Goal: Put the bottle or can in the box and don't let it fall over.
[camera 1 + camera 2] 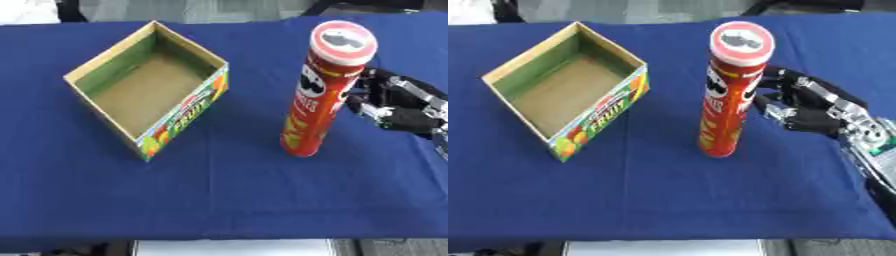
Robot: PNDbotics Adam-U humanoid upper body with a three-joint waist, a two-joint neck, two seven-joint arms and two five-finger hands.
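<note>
Toward the far left corner of the blue-covered table (227,200) sits the open cardboard box (560,89), empty, set askew with its printed fruit side facing the near edge. Right of it, near the middle of the table and well apart from the box, the tall red can (730,90) stands upright on its base with its pale lid on. It looks like a stiff, light paperboard tube with a smooth printed skin, so it probably slips a little in the fingers and, being tall and narrow, likely tips at a small sideways nudge. The best hold seems to be round the body about halfway up or somewhat higher, keeping it plumb; the lid looks too flimsy to lift by. Just right of the can, toward the right edge, the right hand (811,107) lies at mid-height with its fingers partly spread and curving toward the can, holding nothing; whether a fingertip touches the can cannot be told, since the can hides that side. The hand's wrist is cut off at the right border, and the left hand is nowhere in view.
</note>
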